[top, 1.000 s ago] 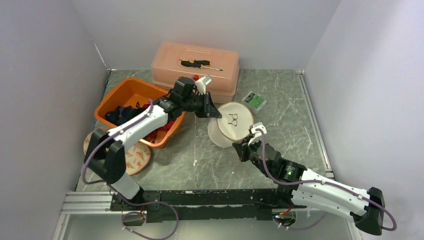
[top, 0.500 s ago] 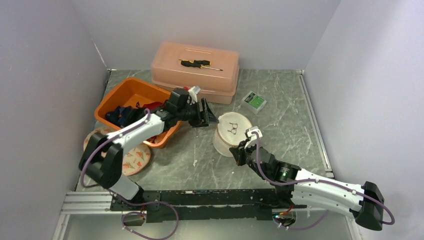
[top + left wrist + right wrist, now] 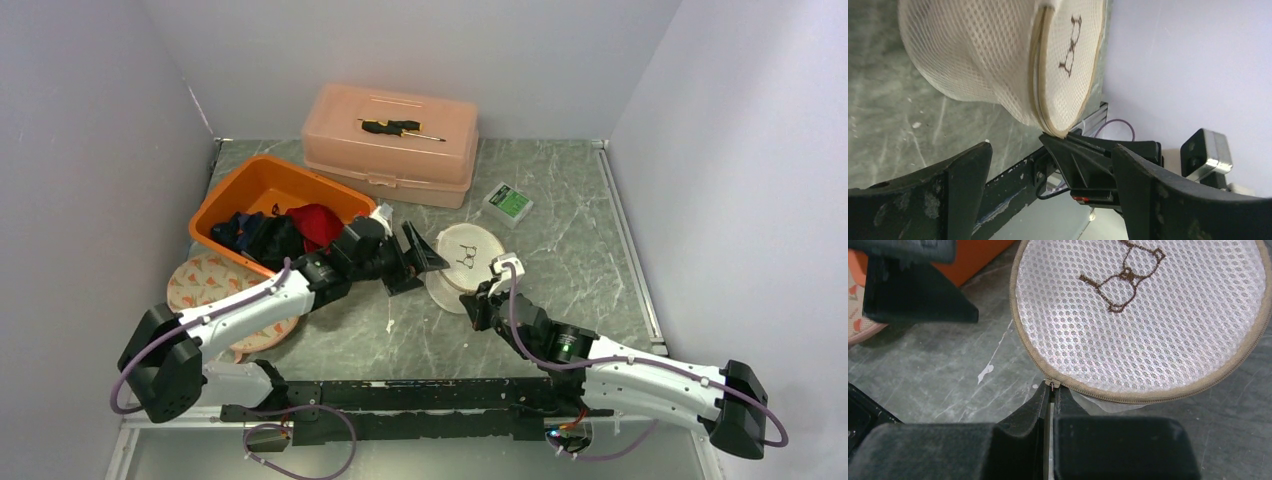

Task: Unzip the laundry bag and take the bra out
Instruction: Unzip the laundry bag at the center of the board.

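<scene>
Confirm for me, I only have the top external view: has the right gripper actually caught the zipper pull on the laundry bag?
Observer: Yes. In the right wrist view the right gripper is shut on the zipper pull at the lid's near edge.
Operator: Any of the zip open?
Observer: Yes. The zipper looks open along part of the visible rim of the laundry bag.
Operator: Is the left arm holding the bag?
Observer: No. The left gripper is open, and the bag lies beyond its fingertips.
</scene>
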Robot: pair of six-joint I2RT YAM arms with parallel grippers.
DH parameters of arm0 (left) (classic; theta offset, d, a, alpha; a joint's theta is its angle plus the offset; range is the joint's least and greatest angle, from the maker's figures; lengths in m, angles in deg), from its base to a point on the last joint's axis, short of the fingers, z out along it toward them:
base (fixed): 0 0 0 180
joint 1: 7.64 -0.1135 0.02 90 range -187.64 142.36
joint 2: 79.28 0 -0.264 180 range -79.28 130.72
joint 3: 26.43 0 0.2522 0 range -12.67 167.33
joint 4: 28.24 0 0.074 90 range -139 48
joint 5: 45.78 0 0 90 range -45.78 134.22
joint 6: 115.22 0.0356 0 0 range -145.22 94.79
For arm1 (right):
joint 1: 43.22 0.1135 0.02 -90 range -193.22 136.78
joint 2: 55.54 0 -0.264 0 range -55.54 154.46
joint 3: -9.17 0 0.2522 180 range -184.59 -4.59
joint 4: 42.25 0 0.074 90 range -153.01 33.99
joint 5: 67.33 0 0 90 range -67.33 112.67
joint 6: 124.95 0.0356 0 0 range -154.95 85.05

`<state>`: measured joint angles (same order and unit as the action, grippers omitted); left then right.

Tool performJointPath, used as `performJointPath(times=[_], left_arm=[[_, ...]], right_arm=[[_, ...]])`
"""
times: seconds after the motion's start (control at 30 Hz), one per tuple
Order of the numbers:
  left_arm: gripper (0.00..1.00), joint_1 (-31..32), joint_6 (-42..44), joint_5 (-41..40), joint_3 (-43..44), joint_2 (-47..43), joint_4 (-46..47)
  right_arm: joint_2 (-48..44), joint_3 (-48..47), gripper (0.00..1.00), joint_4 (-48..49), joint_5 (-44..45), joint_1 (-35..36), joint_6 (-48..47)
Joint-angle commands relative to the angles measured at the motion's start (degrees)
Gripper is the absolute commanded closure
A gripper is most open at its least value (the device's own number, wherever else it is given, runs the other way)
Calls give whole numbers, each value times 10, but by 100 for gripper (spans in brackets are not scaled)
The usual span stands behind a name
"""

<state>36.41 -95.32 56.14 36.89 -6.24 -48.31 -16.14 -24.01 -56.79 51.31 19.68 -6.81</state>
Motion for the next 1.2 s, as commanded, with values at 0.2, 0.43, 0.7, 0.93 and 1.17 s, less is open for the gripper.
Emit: performJointPath(times=[0.2, 0.43, 0.7, 0.93, 1.17], left_arm=[[14, 55, -56, -60, 42, 70, 47], [33, 60, -63, -55, 55, 109, 49], [78, 59, -52, -69, 55, 109, 41], [97, 57, -24, -78, 62, 98, 17], [97, 31, 35, -45, 66, 65, -2]], right_arm=[[14, -13, 100, 24, 11, 3, 15], [17, -14, 100, 25, 7, 3, 15], [4, -13, 100, 4, 13, 4, 15], [-11, -17, 100, -39, 33, 3, 24], [-8, -21, 100, -109, 104, -4, 81]])
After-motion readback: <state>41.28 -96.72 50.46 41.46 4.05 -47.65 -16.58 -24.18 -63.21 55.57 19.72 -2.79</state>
